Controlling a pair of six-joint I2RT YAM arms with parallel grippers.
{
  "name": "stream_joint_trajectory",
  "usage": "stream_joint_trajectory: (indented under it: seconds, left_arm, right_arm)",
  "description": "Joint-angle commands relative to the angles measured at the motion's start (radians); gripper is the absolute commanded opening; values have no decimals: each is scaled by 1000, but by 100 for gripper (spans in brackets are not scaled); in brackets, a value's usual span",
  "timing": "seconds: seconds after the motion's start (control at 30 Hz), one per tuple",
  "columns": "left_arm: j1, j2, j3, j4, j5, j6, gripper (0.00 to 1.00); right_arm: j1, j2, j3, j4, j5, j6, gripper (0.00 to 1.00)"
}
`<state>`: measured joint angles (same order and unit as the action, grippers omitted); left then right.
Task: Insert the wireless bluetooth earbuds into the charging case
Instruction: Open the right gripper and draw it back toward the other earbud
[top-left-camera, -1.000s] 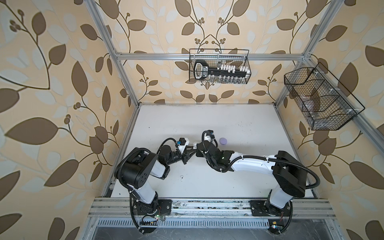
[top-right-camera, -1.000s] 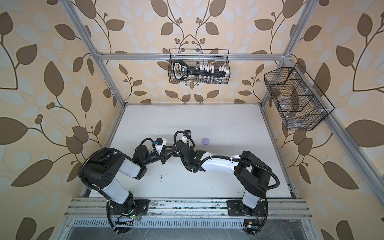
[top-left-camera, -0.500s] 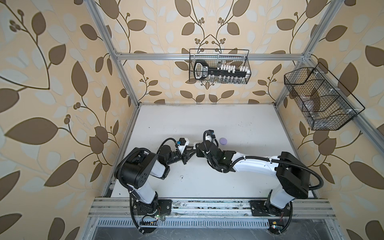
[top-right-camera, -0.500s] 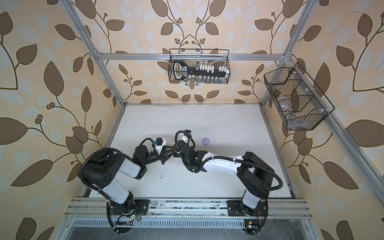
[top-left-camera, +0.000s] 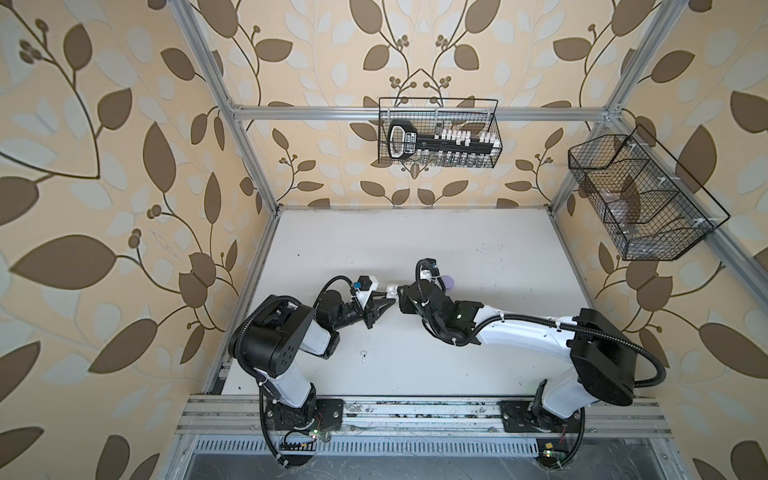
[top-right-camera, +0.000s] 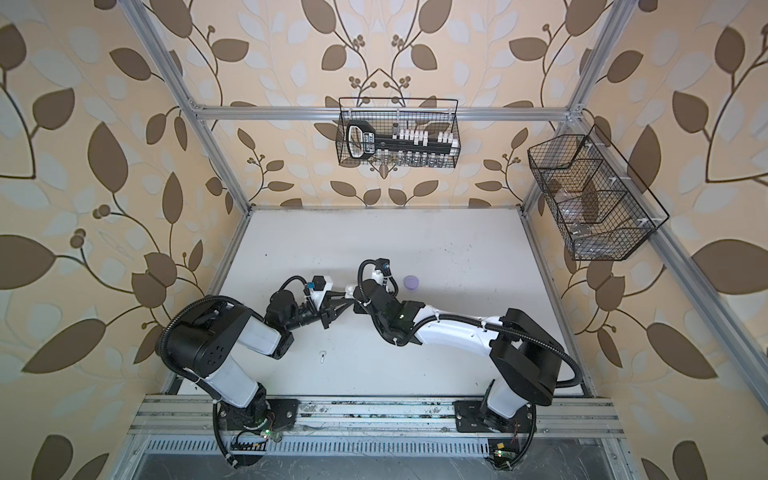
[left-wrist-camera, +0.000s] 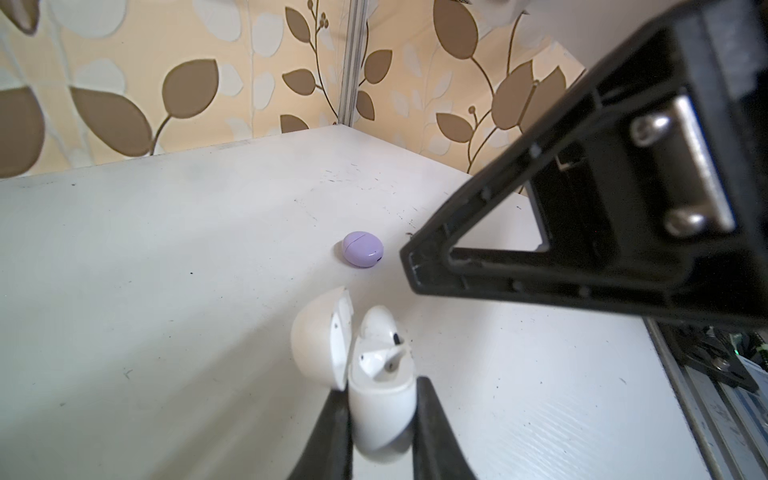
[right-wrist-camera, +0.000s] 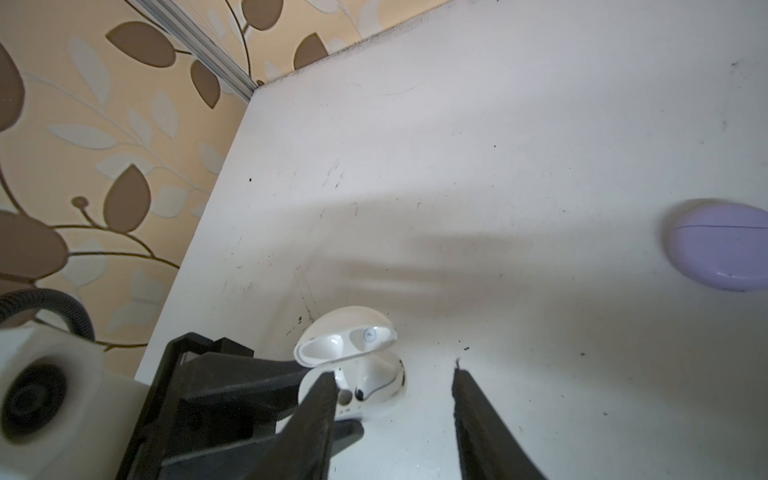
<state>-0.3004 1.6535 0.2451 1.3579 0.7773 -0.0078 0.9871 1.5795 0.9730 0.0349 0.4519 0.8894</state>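
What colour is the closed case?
The closed case is pale lavender, clearest in the left wrist view.

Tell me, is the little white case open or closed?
Open. The white case has its lid swung back in both wrist views, showing a white earbud inside.

My right arm (top-left-camera: 519, 336) hides part of the purple case (top-left-camera: 450, 282) in a top view, and my right wrist view cuts it off. The white earbud (top-left-camera: 364, 356) is tiny in the top views.
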Motion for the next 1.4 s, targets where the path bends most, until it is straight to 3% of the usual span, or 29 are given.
stream_joint_trajectory:
  seconds: [0.0,0.43,0.73,1.37]
  left_arm:
    - [1,-3,2,64,-1,1,17]
    - [1,-8,7,44,-86,2,17]
    - [1,-7,8,44,-115,0,17]
    - [1,-6,11,40,-151,-3,17]
  right_arm:
    - [2,-42,-16,-51,10,7,47]
    - [80,-66,-13,-195,-11,44,50]
    - [191,6,32,-283,-36,81,51]
    - [295,226,194,-289,-148,94,32]
